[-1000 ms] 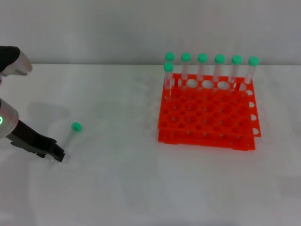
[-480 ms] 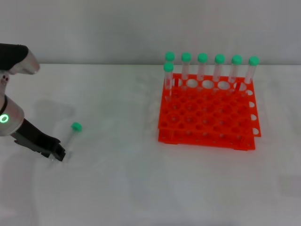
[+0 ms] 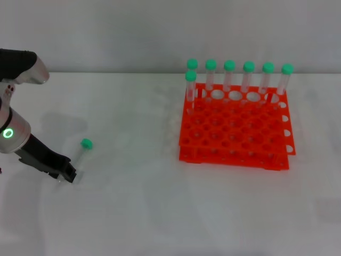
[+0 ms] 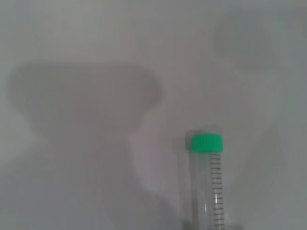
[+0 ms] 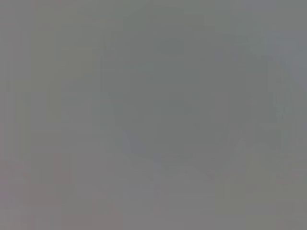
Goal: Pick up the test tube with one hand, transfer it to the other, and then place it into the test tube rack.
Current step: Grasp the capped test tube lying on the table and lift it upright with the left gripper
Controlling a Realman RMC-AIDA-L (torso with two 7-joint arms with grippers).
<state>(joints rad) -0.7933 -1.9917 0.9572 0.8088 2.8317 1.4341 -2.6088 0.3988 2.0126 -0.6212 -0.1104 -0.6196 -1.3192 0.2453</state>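
At the far left of the head view, the left gripper (image 3: 66,174) sits low over the white counter (image 3: 133,202), its black tip at the bottom end of the test tube (image 3: 81,154). Whether its jaws are closed on the tube or only bracketing it cannot be told. The tube lies on the counter with its green cap pointing away from the gripper; the left wrist view shows the same test tube (image 4: 209,187), clear with printed graduation marks. Well to the right stands the orange-red test tube rack (image 3: 234,128), with seven green-capped tubes (image 3: 248,79) upright along its far row and left corner. The right gripper is not visible; its wrist view shows only flat grey.
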